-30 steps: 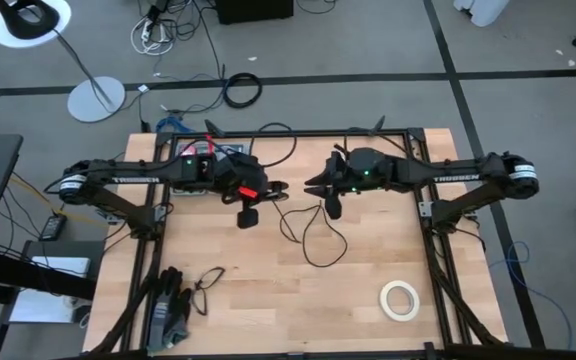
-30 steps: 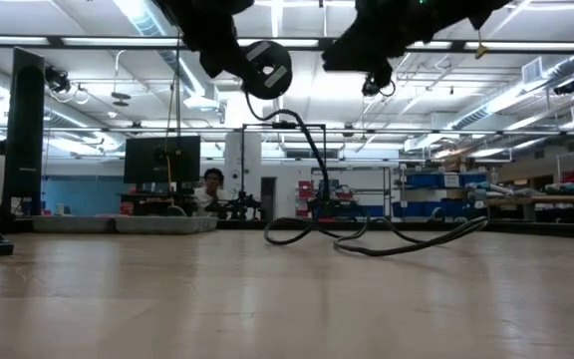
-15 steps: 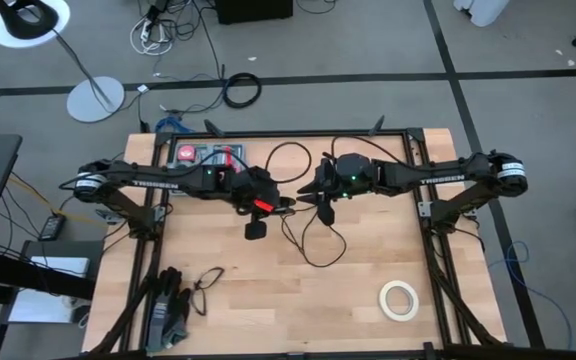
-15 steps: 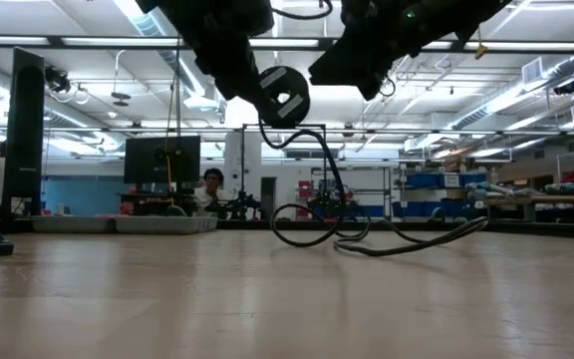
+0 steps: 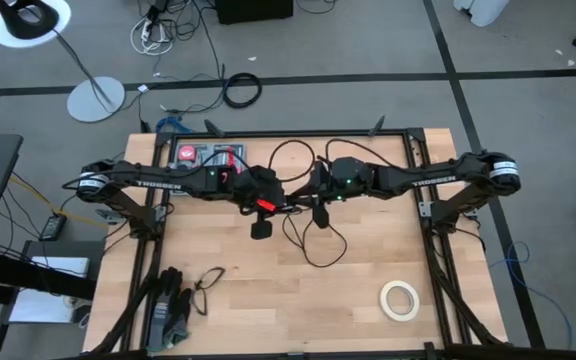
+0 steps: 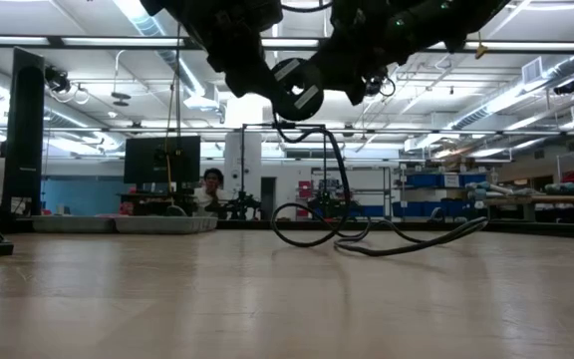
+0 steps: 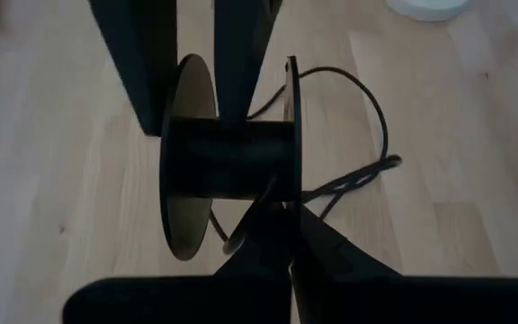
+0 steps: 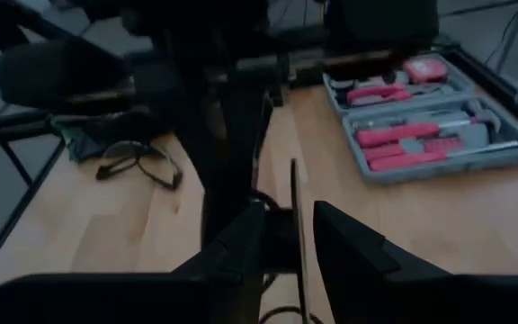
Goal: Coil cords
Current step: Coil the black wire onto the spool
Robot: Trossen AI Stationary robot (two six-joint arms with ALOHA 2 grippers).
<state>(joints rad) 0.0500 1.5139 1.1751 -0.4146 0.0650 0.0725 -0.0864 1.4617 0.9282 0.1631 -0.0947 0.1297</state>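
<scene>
Cord (image 5: 313,240) upper run possibly hidden behind both arms.

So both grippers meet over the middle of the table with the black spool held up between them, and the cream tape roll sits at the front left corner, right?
Not quite. The high view shows the tape roll at the front right corner. The rest holds: left gripper and right gripper meet mid-table, with the spool raised off the table.

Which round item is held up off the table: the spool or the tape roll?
The black spool, gripped by the left gripper above the table; the cream tape roll lies flat on the wood.
</scene>
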